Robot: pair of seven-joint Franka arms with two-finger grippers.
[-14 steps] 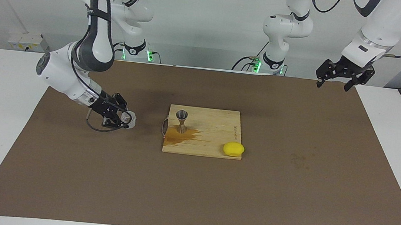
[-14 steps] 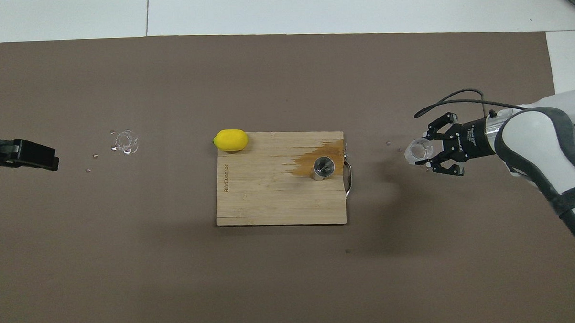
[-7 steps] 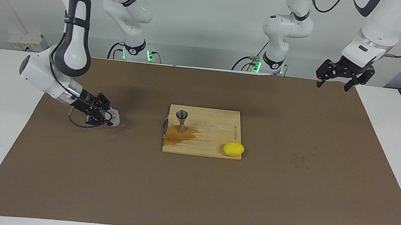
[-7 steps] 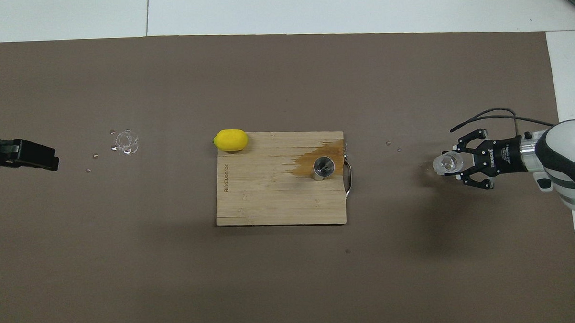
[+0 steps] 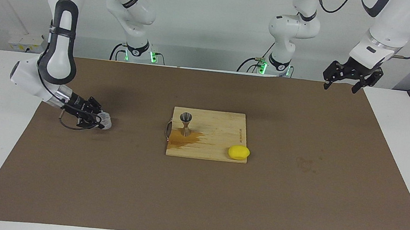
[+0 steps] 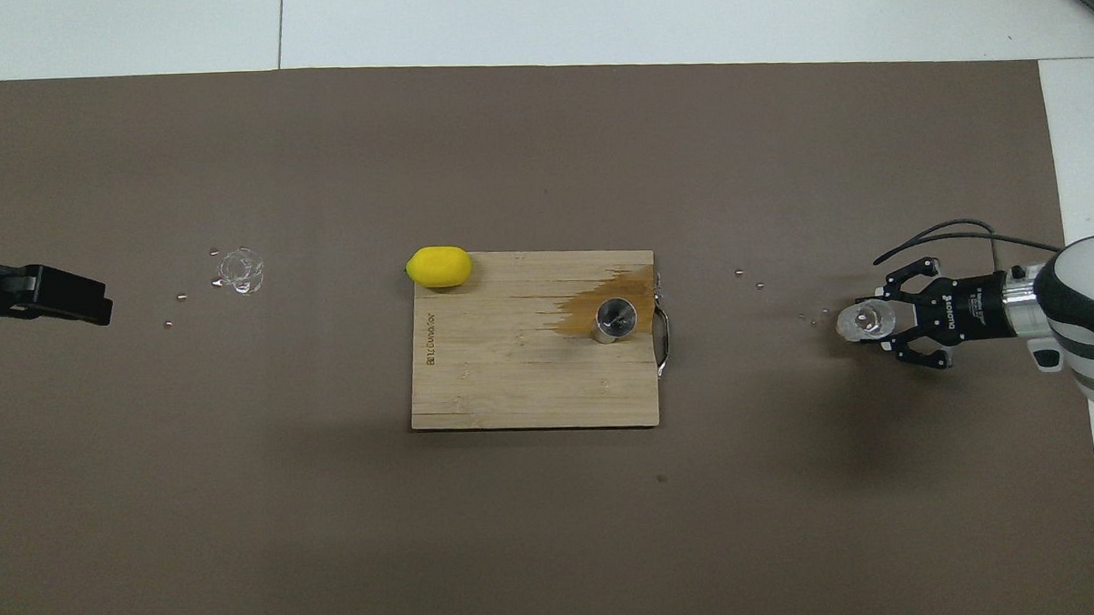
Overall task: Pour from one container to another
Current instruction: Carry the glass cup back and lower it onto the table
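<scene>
The clear cup (image 5: 105, 121) (image 6: 859, 321) is in my right gripper (image 5: 99, 119) (image 6: 871, 322), which is shut on it low over the brown mat, toward the right arm's end of the table. The metal jigger (image 5: 185, 123) (image 6: 616, 319) stands upright on the wooden board (image 5: 222, 132) (image 6: 513, 372), beside the board's handle. A brown wet stain (image 5: 184, 138) (image 6: 576, 312) spreads around its foot. My left gripper (image 5: 339, 86) (image 6: 55, 295) waits open and raised over the mat's edge at the left arm's end.
A yellow lemon (image 5: 238, 152) (image 6: 438, 266) lies at the board's corner farthest from the robots. A faint wet ring with droplets (image 5: 304, 164) (image 6: 239, 269) marks the mat toward the left arm's end. A few droplets (image 6: 748, 279) lie between board and cup.
My right gripper has carried the clear cup away from the board toward the right arm's end of the table and lower. The left arm has not moved.
</scene>
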